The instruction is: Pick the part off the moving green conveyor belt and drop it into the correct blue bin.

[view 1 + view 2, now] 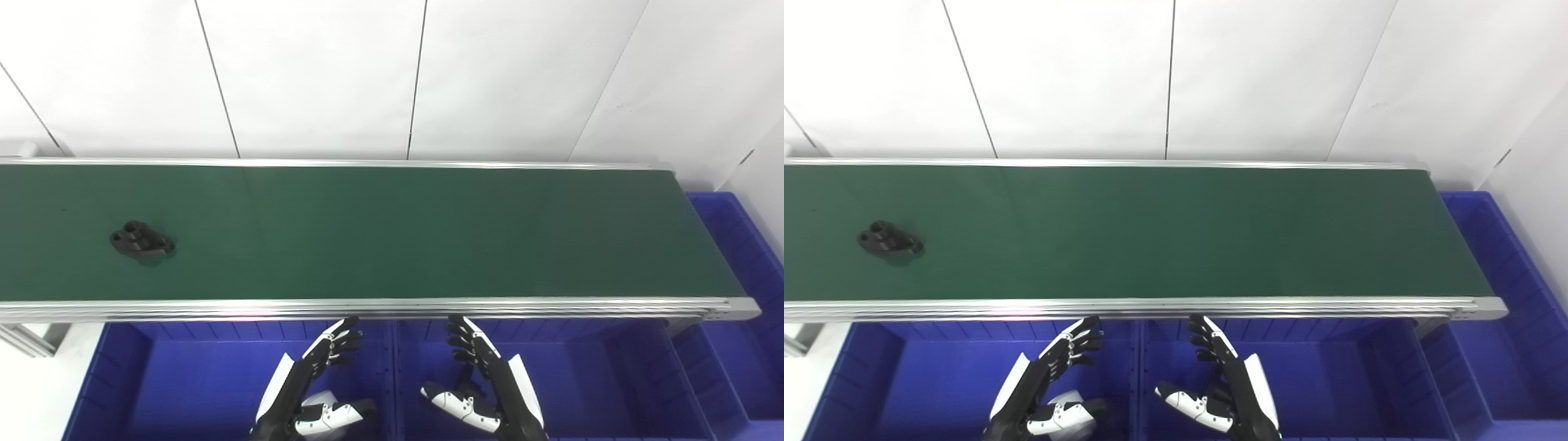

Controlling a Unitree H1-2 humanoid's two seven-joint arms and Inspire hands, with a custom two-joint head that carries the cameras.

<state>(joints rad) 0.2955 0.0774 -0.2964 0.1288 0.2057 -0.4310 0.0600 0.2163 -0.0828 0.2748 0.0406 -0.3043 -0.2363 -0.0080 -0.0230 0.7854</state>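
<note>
We see the black part (143, 241) lying on the green conveyor belt (398, 233), far left | our left robot hand (318, 383) and right robot hand (481, 380): both released, empty, above the blue bins (184, 380) | well apart from the part

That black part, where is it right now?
The black part lies on the green conveyor belt, far toward its left end, well away from both waiting hands.

i see the green conveyor belt (392, 233) running across the view between silver rails. one black part (142, 241) lies flat on it, far toward its left end, apart from both rails.
</note>
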